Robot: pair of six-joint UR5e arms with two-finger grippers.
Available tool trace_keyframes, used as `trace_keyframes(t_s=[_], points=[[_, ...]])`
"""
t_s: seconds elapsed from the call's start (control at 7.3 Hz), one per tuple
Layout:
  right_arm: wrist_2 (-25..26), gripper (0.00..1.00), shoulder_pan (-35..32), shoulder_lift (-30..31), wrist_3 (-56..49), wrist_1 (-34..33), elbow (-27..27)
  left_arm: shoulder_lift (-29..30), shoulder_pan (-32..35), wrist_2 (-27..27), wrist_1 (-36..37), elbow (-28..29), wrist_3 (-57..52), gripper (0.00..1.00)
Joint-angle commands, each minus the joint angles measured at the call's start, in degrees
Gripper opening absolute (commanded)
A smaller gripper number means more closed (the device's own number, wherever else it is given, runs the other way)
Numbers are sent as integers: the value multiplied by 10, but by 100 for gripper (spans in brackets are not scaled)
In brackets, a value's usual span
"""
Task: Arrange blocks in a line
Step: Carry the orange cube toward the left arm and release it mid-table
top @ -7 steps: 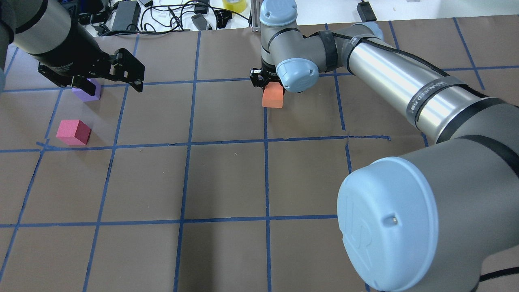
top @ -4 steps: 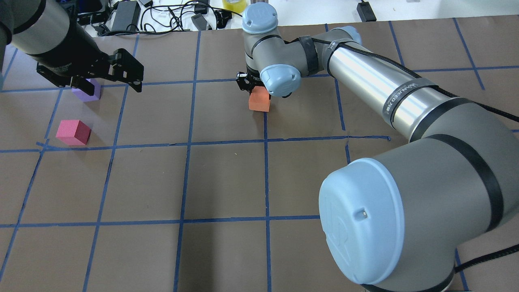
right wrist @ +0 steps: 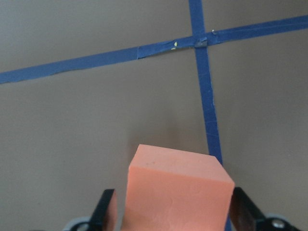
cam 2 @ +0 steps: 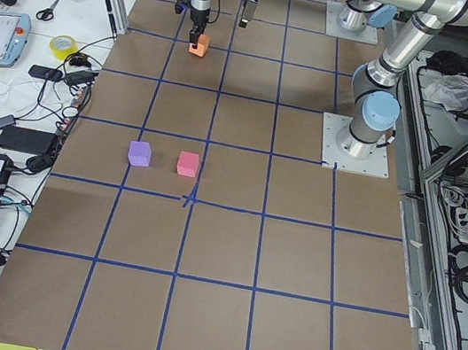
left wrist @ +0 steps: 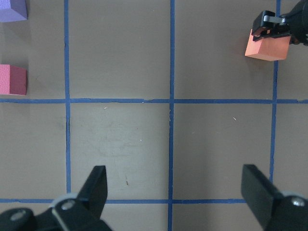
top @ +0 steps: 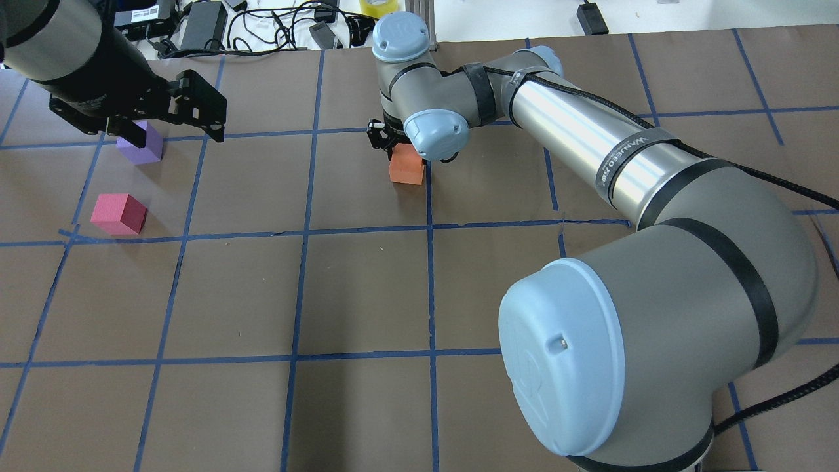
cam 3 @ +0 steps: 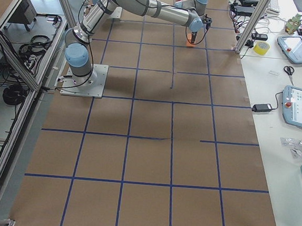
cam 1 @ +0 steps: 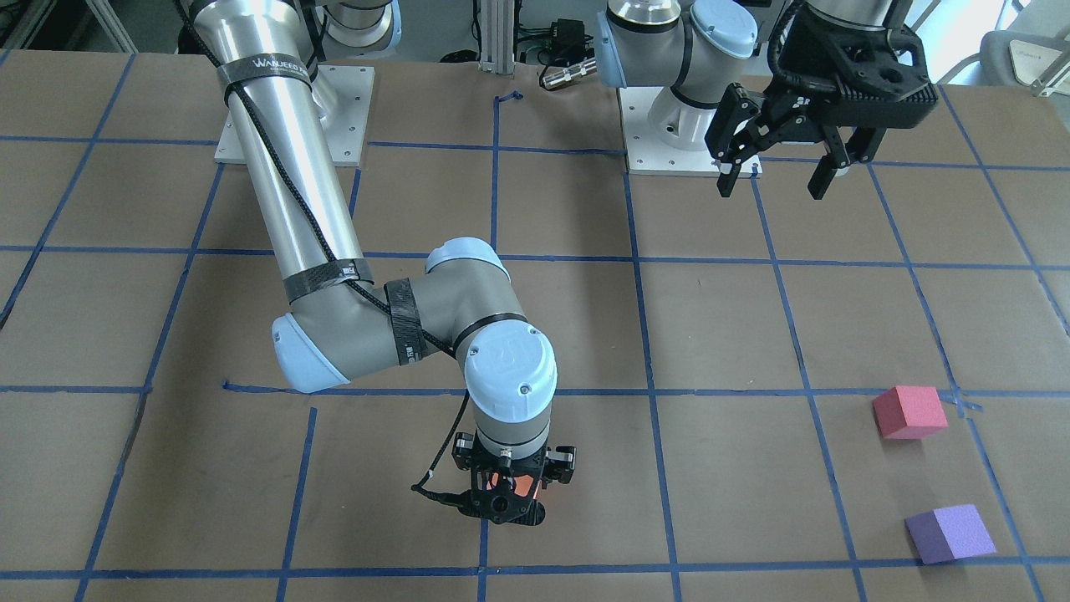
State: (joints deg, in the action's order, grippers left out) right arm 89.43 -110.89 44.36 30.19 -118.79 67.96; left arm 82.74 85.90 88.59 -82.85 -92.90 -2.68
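The right gripper (cam 1: 507, 492) is opening around the orange matte foam cube (top: 406, 172), releasing it low over the brown paper-covered tabletop (top: 360, 295). The next move likely turns on the other two lying well apart on that gripper's left: the pinkish-red foam cube (cam 1: 909, 411) and, just beyond it, the purple foam cube (cam 1: 950, 533). The left gripper (cam 1: 772, 186), spread wide and empty, hangs high between the pair and the orange cube, so it is nearer them; there are three cubes, one per colour, none with a long axis.

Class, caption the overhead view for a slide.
Right gripper releases orange block; left gripper hangs open; purple block, pink block lie free.
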Motion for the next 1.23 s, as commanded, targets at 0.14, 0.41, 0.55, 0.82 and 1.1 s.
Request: trace_keyframes(t_s=[0.14, 0.41, 0.55, 0.82, 1.1], points=[[0, 100, 1, 26, 0, 27, -3, -2, -6, 9, 13, 1, -12, 100], [2, 100, 15, 81, -7, 80, -3, 0, -4, -4, 16, 5, -14, 100], [2, 100, 35, 111, -12, 94, -2, 0, -7, -6, -25, 6, -35, 100], [3, 100, 105, 178, -189, 159, 14, 8, -8, -5, -49, 10, -22, 100], [9, 100, 165, 248, -280, 202, 52, 72, -4, -10, 23, -2, 7, 100]])
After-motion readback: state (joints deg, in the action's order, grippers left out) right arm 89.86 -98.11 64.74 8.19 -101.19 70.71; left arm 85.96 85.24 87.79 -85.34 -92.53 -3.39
